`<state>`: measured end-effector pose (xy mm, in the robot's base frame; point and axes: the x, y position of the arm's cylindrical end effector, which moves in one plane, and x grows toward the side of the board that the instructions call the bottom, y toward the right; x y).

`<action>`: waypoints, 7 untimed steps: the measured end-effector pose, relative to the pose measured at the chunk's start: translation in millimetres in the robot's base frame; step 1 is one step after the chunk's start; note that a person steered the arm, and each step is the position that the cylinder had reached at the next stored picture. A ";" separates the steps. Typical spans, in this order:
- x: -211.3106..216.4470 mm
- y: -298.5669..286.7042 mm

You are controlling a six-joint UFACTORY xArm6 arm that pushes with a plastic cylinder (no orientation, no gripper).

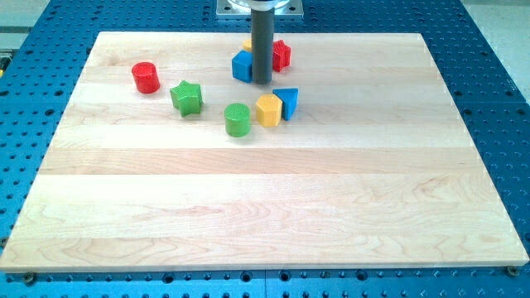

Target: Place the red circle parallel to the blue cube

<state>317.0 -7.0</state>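
Observation:
The red circle (146,77), a short red cylinder, stands at the board's upper left. The blue cube (242,65) sits near the top middle. My tip (261,82) is right beside the blue cube, on its right side and seemingly touching it. The rod rises straight up from there and hides part of the blocks behind it. The red circle lies far to the left of my tip, roughly level with it.
A red star-like block (281,55) and a sliver of a yellow block (248,43) sit behind the rod. A green star (186,97), green cylinder (238,119), yellow hexagon-like block (268,109) and blue triangle (288,102) lie below. The wooden board (265,207) rests on a blue perforated table.

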 end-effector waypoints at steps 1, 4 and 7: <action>36.0 -50.8; 19.3 -75.6; 81.0 -247.0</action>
<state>398.0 -254.0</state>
